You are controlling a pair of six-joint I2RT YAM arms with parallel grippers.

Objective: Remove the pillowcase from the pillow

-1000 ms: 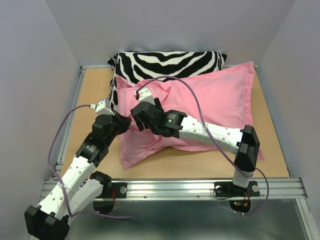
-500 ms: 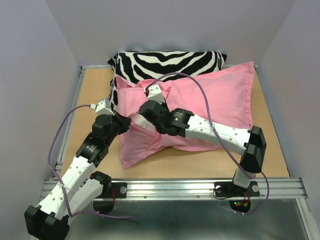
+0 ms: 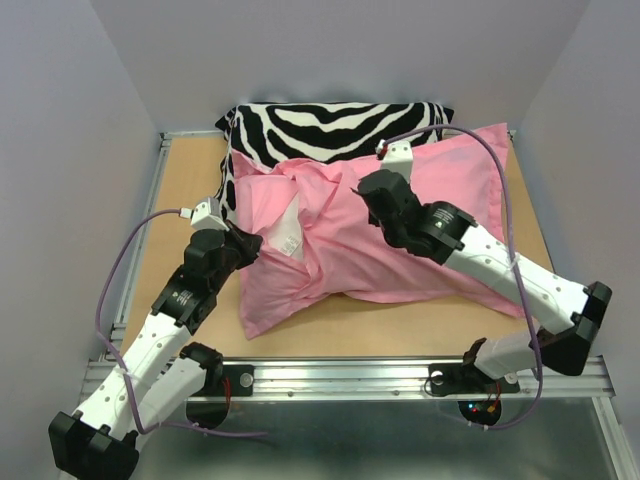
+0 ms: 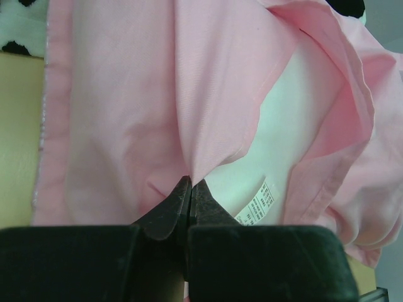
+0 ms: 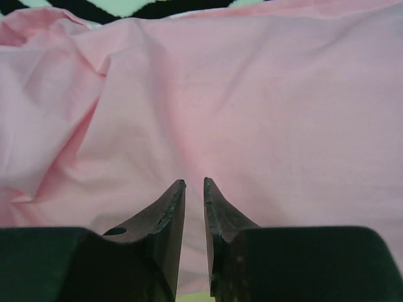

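The pink pillowcase point(image 3: 340, 255) lies across the table in front of a zebra cushion. At its left opening the white pillow point(image 3: 289, 232) shows with its small printed tag. My left gripper point(image 3: 247, 243) is shut on the pillowcase's left edge. In the left wrist view the jaws point(image 4: 189, 184) pinch a fold of the pillowcase point(image 4: 126, 107), with the pillow point(image 4: 283, 145) and the tag point(image 4: 260, 204) just right of them. My right gripper point(image 3: 362, 188) hovers over the middle back of the pillowcase point(image 5: 264, 107), jaws point(image 5: 194, 184) slightly apart and empty.
The black-and-white zebra cushion point(image 3: 340, 125) stands against the back wall behind the pillowcase. Bare wooden table point(image 3: 180, 190) shows at the left, and a metal rail point(image 3: 350, 375) runs along the near edge. Grey walls close in three sides.
My right gripper has let go near the left opening and swung right and back over the pillowcase. The white pillow and tag now show at the opening. The left arm has not moved.
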